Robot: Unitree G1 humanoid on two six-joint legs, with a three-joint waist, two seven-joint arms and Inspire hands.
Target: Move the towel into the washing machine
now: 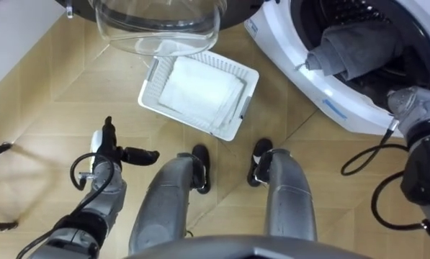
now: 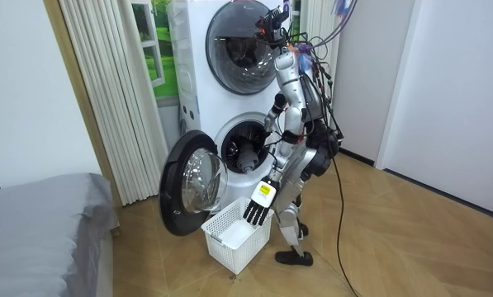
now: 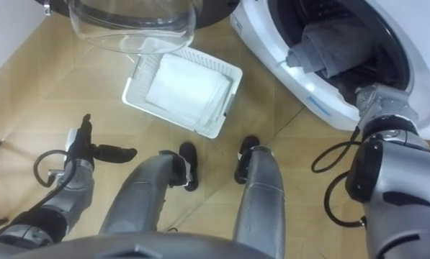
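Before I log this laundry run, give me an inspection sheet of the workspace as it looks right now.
surface: wooden floor.
job's things: grey towel lies in the drum mouth of the washing machine; its glass door stands open; a white towel lies in the white laundry basket on the floor.
clutter: nothing seen.
robot hands: left robot hand open, hanging apart from the basket; right robot hand reaches into the drum beside the grey towel.
cables: nothing seen beyond the robot's own.
surroundings: second machine stacked above, pleated curtain, grey bed.
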